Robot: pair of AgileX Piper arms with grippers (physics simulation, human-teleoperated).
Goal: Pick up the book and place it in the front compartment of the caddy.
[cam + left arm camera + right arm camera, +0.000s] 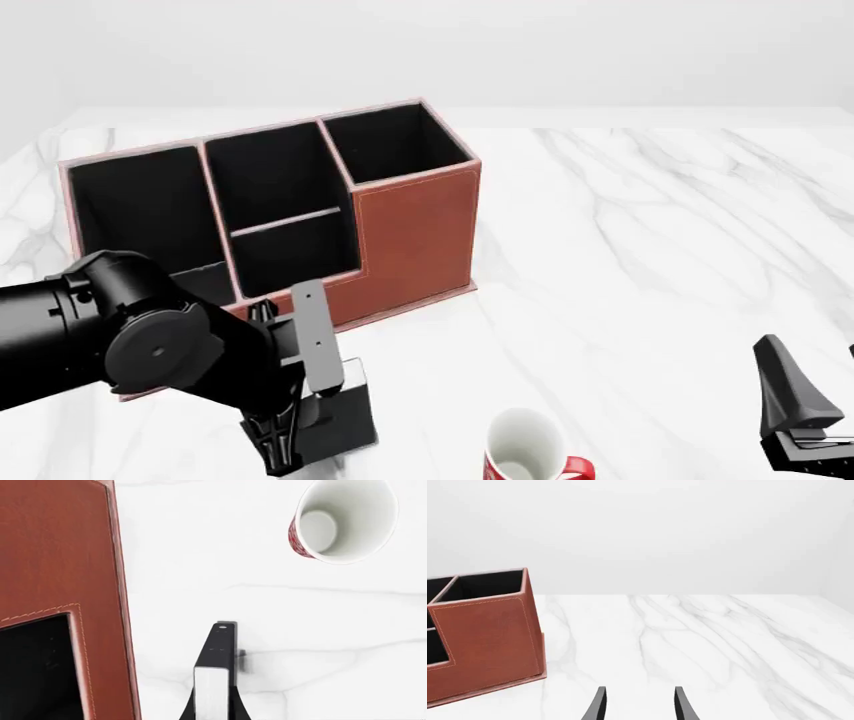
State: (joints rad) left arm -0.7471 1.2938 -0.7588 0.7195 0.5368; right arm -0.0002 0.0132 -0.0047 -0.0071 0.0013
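Left gripper clamping book, beside caddy, mug near

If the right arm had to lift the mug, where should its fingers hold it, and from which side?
Probably the rim, from above. The mug stands upright with its mouth open, so one finger can go inside the wall and one outside. Choose a part of the rim away from the handle.

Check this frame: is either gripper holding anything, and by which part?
The left gripper is shut on the book, pinching its flat faces at one end, page edge facing the wrist camera. The right gripper is open and empty.
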